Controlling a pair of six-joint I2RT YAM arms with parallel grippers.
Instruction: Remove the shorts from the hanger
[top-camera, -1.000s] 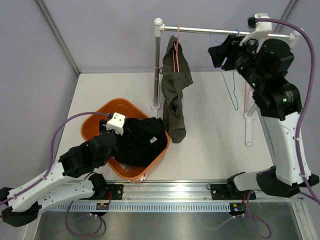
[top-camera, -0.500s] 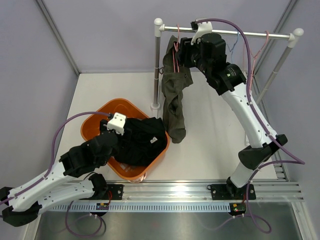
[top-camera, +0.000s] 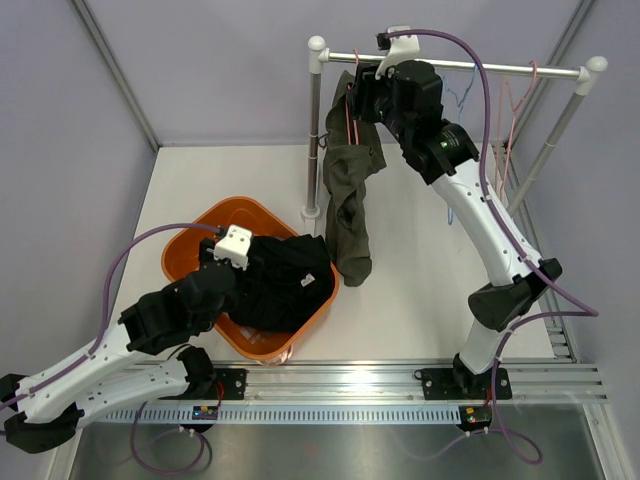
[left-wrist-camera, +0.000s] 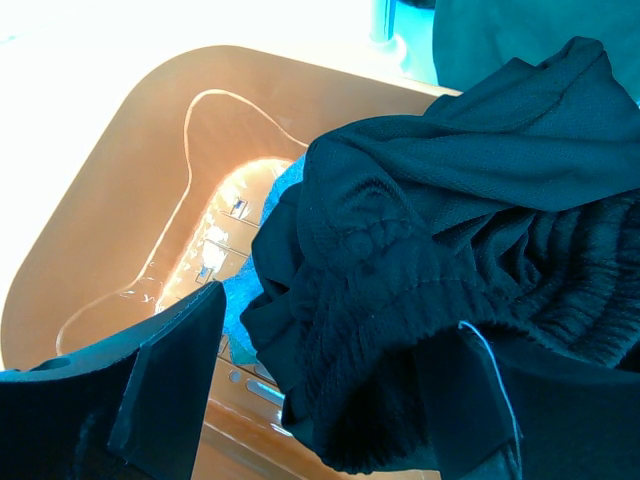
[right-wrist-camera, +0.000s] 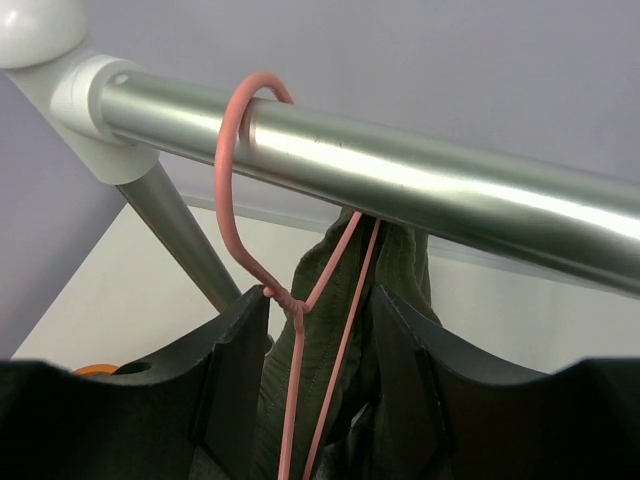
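Observation:
Olive-green shorts (top-camera: 350, 190) hang from a pink wire hanger (top-camera: 351, 110) hooked over the left end of the rail (top-camera: 480, 67). My right gripper (top-camera: 360, 95) is up at the hanger, just under the rail. In the right wrist view it (right-wrist-camera: 320, 310) is open; the hanger's twisted neck (right-wrist-camera: 288, 298) and the shorts' waist (right-wrist-camera: 318, 350) sit between the fingers, the neck next to the left finger. My left gripper (top-camera: 245, 263) is open over the orange basin (top-camera: 190, 240). A fold of a black garment (left-wrist-camera: 450, 200) lies between its fingers (left-wrist-camera: 340, 320).
The rack's upright post (top-camera: 314, 130) stands just left of the shorts, its slanted right leg (top-camera: 545, 150) at the far right. Bare blue (top-camera: 465, 95) and pink (top-camera: 510, 100) hangers hang further right on the rail. The black garment (top-camera: 290, 285) spills over the basin's right rim.
The right arm swung left along the rail from about its middle to the shorts' hanger, bringing its fingers either side of the hanger neck. The left arm has not moved.

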